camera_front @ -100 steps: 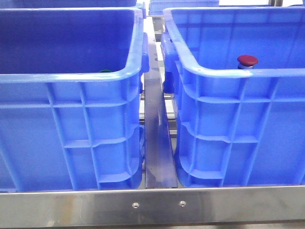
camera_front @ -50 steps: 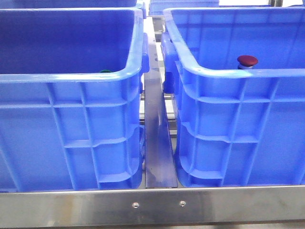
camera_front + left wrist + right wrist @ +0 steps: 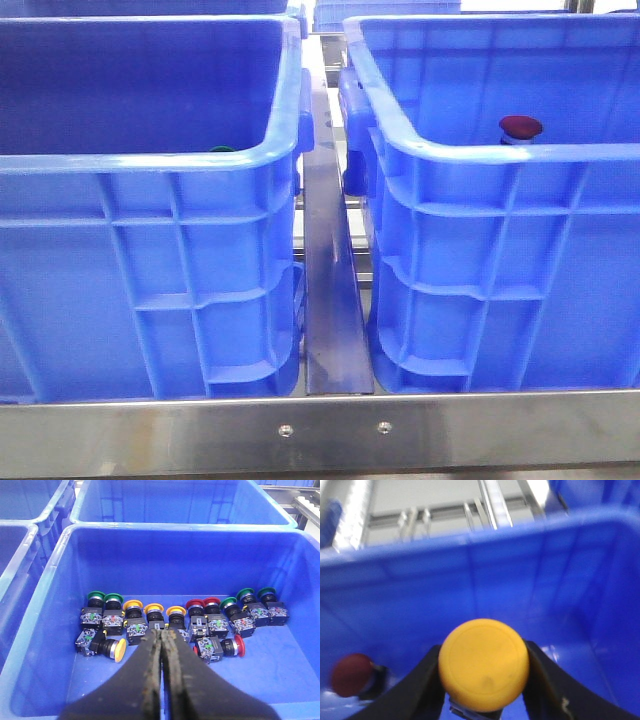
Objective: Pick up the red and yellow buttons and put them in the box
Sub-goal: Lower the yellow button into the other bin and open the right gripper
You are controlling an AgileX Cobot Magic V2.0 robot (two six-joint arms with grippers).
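Note:
In the right wrist view my right gripper (image 3: 485,682) is shut on a yellow button (image 3: 484,655), its round cap facing the camera, held inside the blue box (image 3: 470,575). A red button (image 3: 350,675) lies on that box's floor beside it; the front view shows its cap (image 3: 520,126) in the right box (image 3: 500,150). My left gripper (image 3: 163,633) is shut on nothing and hangs over the left crate (image 3: 47,595), high above a row of yellow buttons (image 3: 153,611) and red buttons (image 3: 194,605). Neither gripper shows in the front view.
Green-capped buttons (image 3: 95,598) stand at both ends of the row in the left crate; one green cap (image 3: 221,150) peeks over its rim. A steel rail (image 3: 330,300) runs between the two crates. More blue crates (image 3: 175,505) stand behind.

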